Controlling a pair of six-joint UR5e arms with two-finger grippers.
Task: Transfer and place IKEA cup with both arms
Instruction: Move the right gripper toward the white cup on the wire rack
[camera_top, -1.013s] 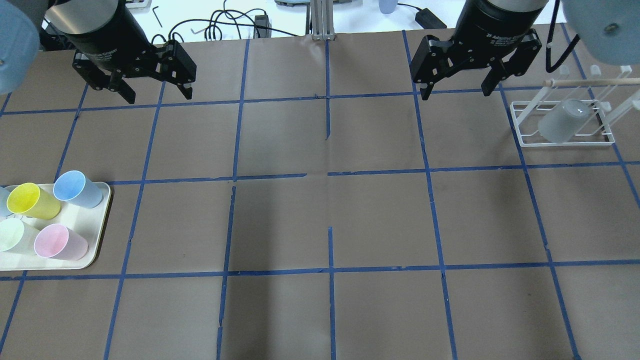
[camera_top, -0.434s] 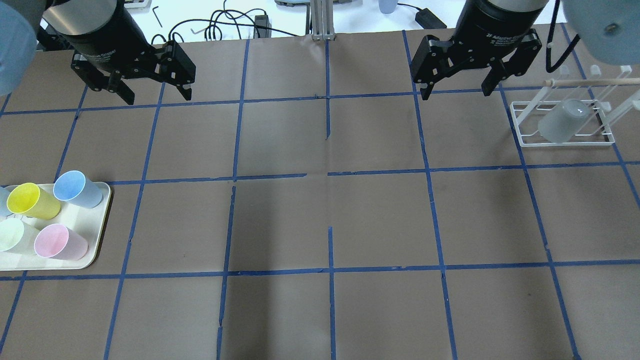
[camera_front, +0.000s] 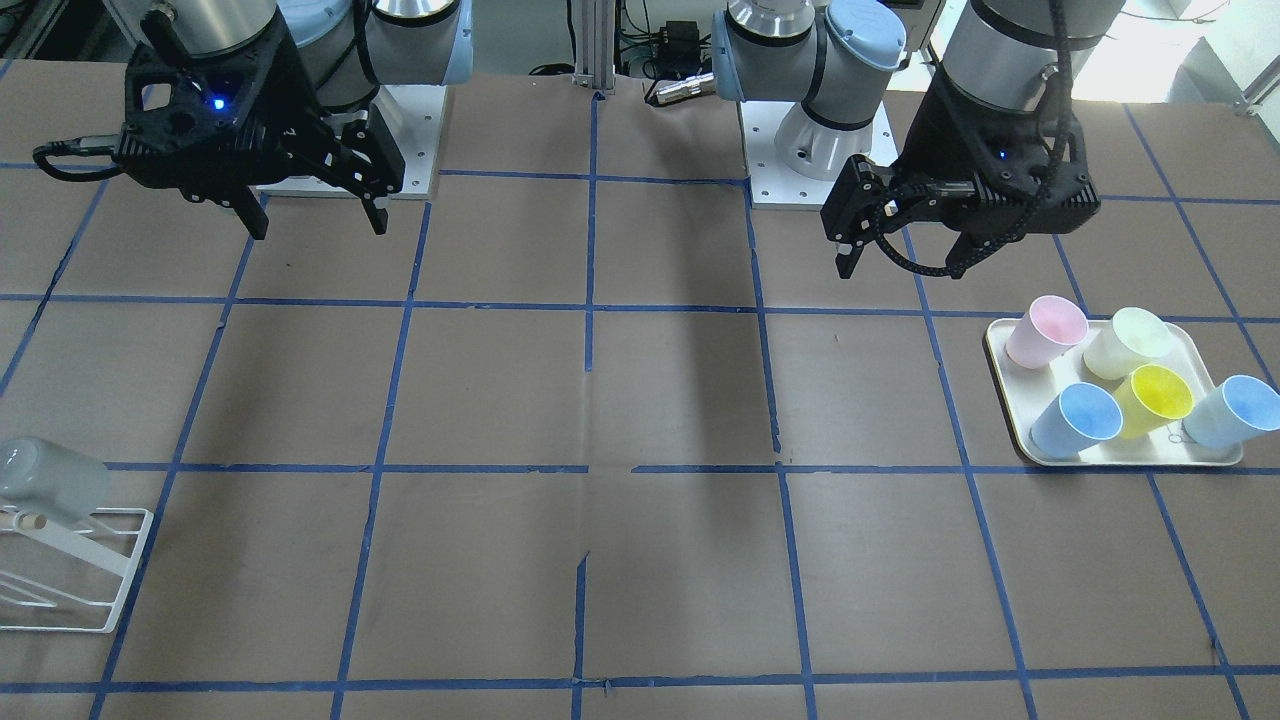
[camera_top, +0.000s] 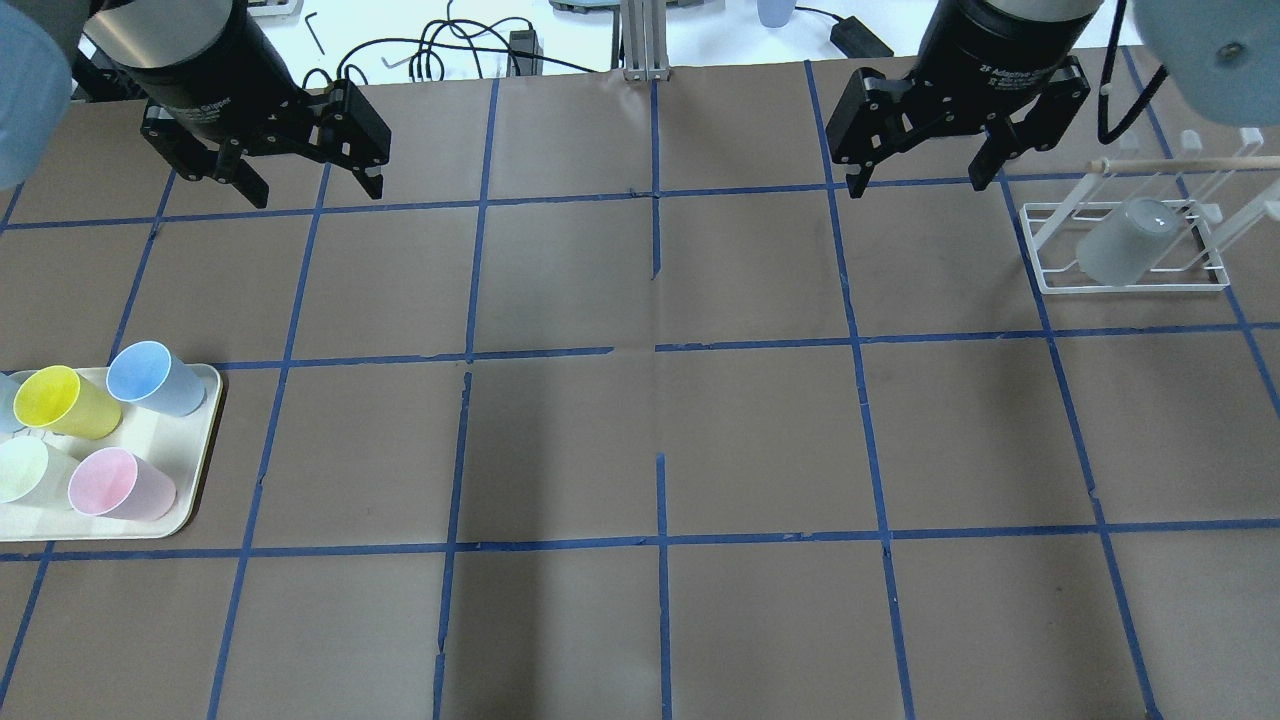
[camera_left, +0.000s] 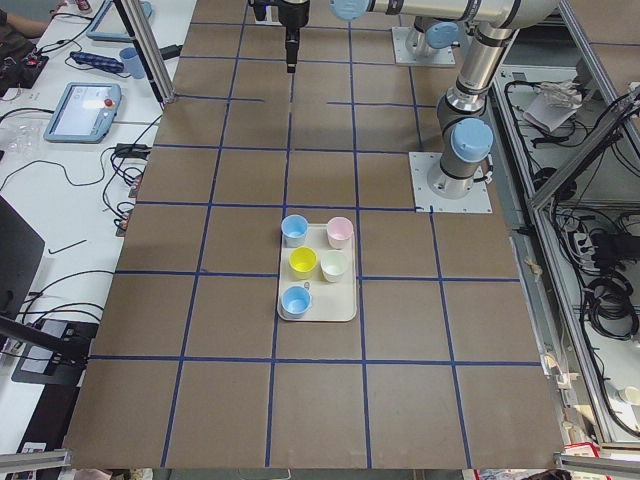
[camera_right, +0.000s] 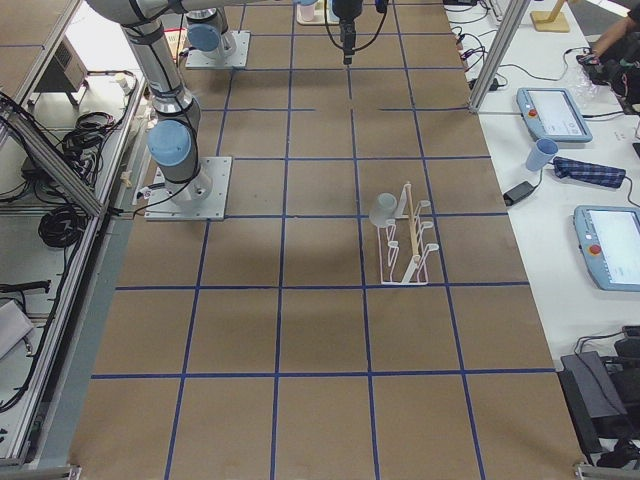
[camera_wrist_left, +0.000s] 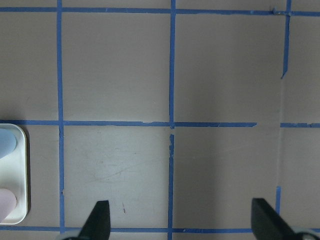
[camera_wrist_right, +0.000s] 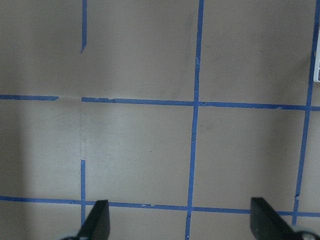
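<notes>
The IKEA cup (camera_top: 1125, 240) is pale grey and hangs mouth-down and tilted on a white wire rack (camera_top: 1050, 282) at the table's right; it also shows in the front view (camera_front: 50, 480) and the right side view (camera_right: 383, 210). My right gripper (camera_top: 917, 188) is open and empty, held high to the left of the rack; it also shows in the front view (camera_front: 318, 230). My left gripper (camera_top: 315, 195) is open and empty over the far-left squares; it also shows in the front view (camera_front: 900, 270). Both wrist views show open fingertips (camera_wrist_left: 97, 222) (camera_wrist_right: 97, 220) above the table, the left one also the tray's edge with two cups.
A cream tray (camera_top: 200, 440) at the left edge holds several pastel cups: a yellow one (camera_top: 60, 400), a light blue one (camera_top: 155, 378), a pink one (camera_top: 120, 483) and a pale green one (camera_top: 25, 470). Blue tape lines grid the brown table. Cables lie beyond the far edge.
My right gripper has shifted slightly right, toward the rack. My left gripper has barely moved. Both stay open; the cup has not moved.
</notes>
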